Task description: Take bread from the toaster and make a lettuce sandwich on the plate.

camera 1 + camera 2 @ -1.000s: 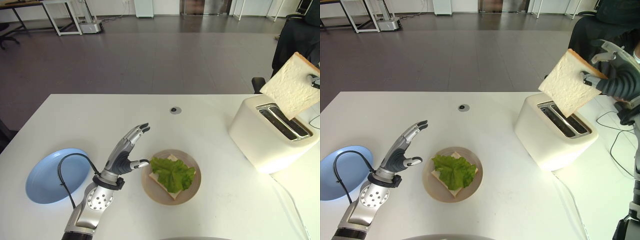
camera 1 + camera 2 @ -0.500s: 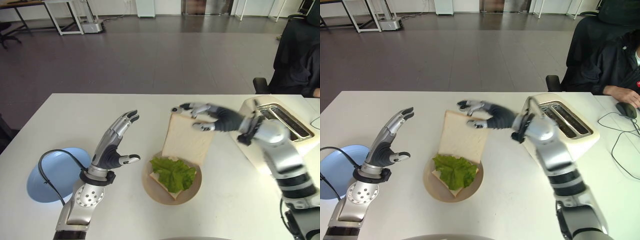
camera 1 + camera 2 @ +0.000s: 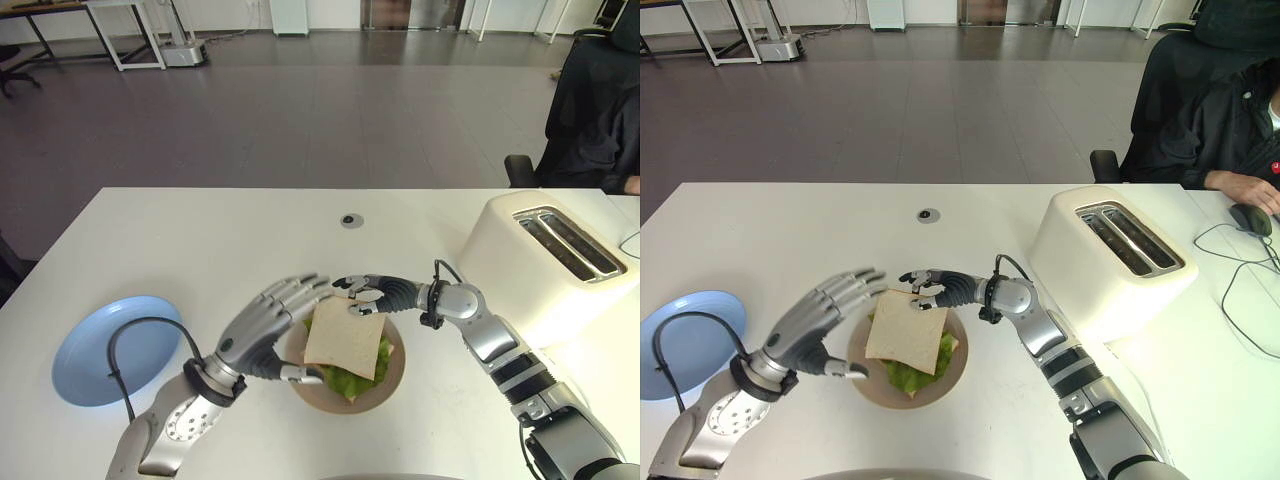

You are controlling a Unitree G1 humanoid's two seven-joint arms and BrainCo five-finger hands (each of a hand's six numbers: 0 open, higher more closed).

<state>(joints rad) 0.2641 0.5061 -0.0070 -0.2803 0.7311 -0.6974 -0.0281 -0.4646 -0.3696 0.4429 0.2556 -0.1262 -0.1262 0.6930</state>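
Fingers [image 3: 358, 286] of right hand [image 3: 392, 293] pinch bread slice [image 3: 345, 340] far edge (over lettuce [image 3: 335, 378], plate [image 3: 398, 366]); left hand [image 3: 262, 335] spread, empty.

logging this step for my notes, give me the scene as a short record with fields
sandwich: bread slice lying over the lettuce on the tan plate
grasp: right hand pinching the slice's far edge
free hand: left hand open at the plate's left side, holding nothing
source: toaster on the right, both slots empty
other: blue plate at far left
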